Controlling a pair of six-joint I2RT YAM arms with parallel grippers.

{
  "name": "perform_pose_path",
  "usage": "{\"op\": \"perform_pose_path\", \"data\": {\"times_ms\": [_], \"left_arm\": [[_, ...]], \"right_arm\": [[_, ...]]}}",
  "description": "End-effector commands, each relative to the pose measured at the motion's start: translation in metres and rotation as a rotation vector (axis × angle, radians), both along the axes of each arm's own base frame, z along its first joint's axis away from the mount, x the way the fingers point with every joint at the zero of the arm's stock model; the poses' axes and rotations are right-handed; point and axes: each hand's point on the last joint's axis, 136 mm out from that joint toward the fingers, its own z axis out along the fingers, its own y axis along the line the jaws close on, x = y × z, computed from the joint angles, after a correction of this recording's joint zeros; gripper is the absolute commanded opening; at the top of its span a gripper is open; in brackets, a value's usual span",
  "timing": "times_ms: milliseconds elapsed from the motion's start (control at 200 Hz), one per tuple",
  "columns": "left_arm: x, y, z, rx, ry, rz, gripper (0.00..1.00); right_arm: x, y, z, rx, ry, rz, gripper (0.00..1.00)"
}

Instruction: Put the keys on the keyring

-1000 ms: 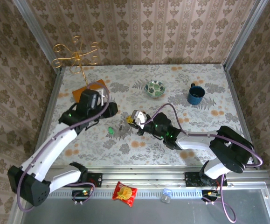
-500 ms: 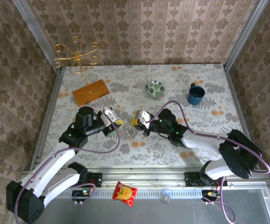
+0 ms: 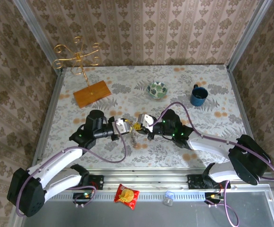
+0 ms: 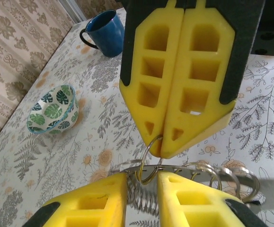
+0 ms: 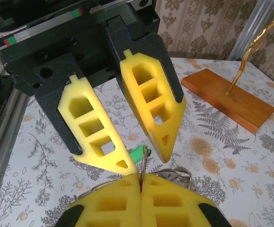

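My right gripper (image 3: 139, 124) is shut on a thin wire ring of the keyring (image 4: 148, 153), holding it upright well above the table. In the right wrist view the keyring (image 5: 144, 165) stands edge-on out of the shut right gripper (image 5: 140, 183). My left gripper (image 3: 125, 126) faces it tip to tip, and its fingers (image 4: 99, 194) stand slightly apart on either side of the ring, with a metal bar and more rings behind. A green-headed key (image 5: 137, 154) shows between the left gripper's (image 5: 146, 160) open tips. The bunch hangs at the centre front (image 3: 134, 137).
A leaf-patterned bowl (image 3: 156, 90) and a blue mug (image 3: 198, 96) stand at the back right. At the back left is a gold wire stand (image 3: 76, 57) on a wooden base (image 3: 92, 93). A snack packet (image 3: 127, 195) lies on the front rail.
My left arm has swung from the wooden base down and right to meet the right gripper, its jaws narrowing. The right gripper has shifted slightly right, still shut.
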Motion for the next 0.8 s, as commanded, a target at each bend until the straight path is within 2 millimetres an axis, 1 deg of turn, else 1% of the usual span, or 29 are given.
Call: {"op": "perform_pose_path", "data": {"times_ms": [0, 170, 225, 285, 310, 485, 580, 645, 710, 735, 775, 795], "left_arm": [[-0.002, -0.006, 0.015, -0.041, -0.048, -0.043, 0.24], [-0.012, -0.009, 0.017, -0.051, -0.009, -0.091, 0.23], [-0.012, -0.01, 0.019, -0.056, -0.006, -0.092, 0.22], [-0.011, -0.011, 0.021, -0.063, 0.001, -0.091, 0.2], [-0.016, -0.014, 0.024, -0.074, 0.011, -0.118, 0.18], [-0.017, -0.017, 0.024, -0.077, 0.021, -0.134, 0.09], [-0.019, -0.02, 0.026, -0.092, 0.032, -0.142, 0.07], [-0.02, -0.021, 0.028, -0.101, 0.038, -0.147, 0.0], [-0.019, -0.021, 0.029, -0.105, 0.038, -0.142, 0.0], [-0.019, -0.02, 0.029, -0.105, 0.037, -0.138, 0.0], [-0.018, -0.02, 0.029, -0.106, 0.035, -0.129, 0.0], [-0.018, -0.019, 0.029, -0.105, 0.032, -0.123, 0.0]], "right_arm": [[-0.004, 0.003, 0.024, 0.025, -0.052, 0.044, 0.0], [-0.006, 0.003, 0.025, 0.008, -0.054, 0.058, 0.0], [-0.007, 0.003, 0.025, 0.003, -0.053, 0.065, 0.0], [-0.008, 0.004, 0.026, 0.002, -0.054, 0.073, 0.0], [-0.009, 0.004, 0.026, 0.002, -0.054, 0.076, 0.0], [-0.013, 0.006, 0.031, 0.01, -0.05, 0.1, 0.0], [-0.015, 0.006, 0.03, 0.003, -0.045, 0.108, 0.0], [-0.015, 0.005, 0.03, -0.001, -0.047, 0.105, 0.0], [-0.013, 0.002, 0.028, -0.018, -0.052, 0.087, 0.0], [-0.011, 0.001, 0.027, -0.027, -0.058, 0.075, 0.06], [-0.009, -0.003, 0.025, -0.051, -0.074, 0.054, 0.21], [-0.008, -0.006, 0.023, -0.066, -0.082, 0.043, 0.26]]}}
